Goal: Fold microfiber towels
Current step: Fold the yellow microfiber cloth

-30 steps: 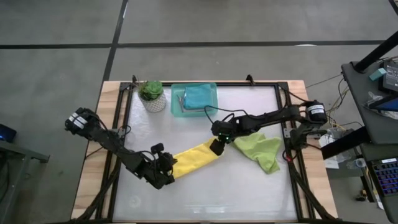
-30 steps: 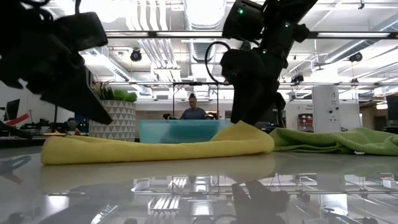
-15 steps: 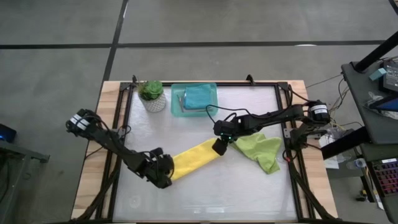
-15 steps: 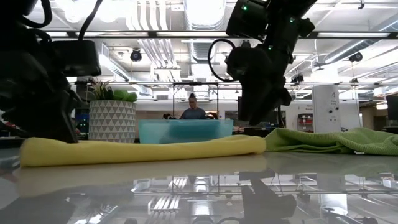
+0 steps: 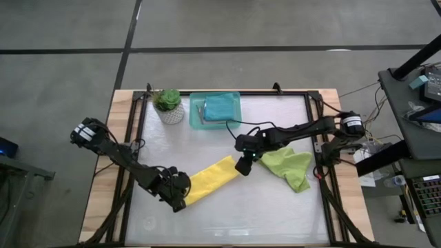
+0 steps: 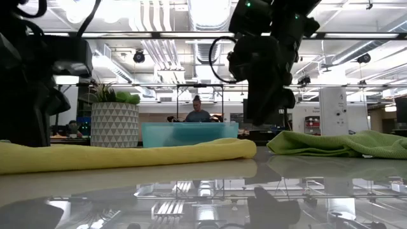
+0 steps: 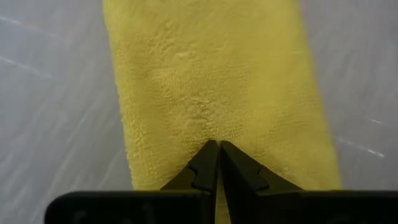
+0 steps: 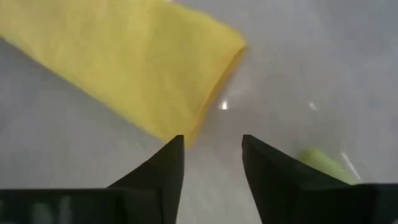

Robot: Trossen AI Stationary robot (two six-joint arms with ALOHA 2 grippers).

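The yellow towel (image 5: 210, 178) lies on the table as a long folded strip that runs from near-left to far-right. My left gripper (image 5: 180, 200) is shut on its near-left end. My right gripper (image 5: 242, 167) is open and empty, just above and beside the strip's far-right end (image 8: 211, 56). The lime green towel (image 5: 289, 165) lies crumpled to the right of my right gripper. A teal-blue towel (image 5: 220, 107) lies in the teal tray (image 5: 195, 116). The light grey towel does not show. My left gripper pinches the yellow towel between its two shut fingertips, near the middle of the strip's width at its near-left end (image 7: 202, 121). The cloth puckers just ahead of the tips. The fingers come from above, slanting along the strip. The towel lies flat on the table.
A potted plant (image 5: 167, 107) stands at the far left beside the tray. The table's dark frame (image 5: 313, 138) runs along its edges. A person (image 6: 198, 113) shows far behind the table in the low view.
My left gripper has gone toward the table's near-left corner and has dragged the yellow strip along the table with it. The strip's far-right end, humped up at my right gripper a second ago, now lies flat and has slid away from that gripper, which stays above.
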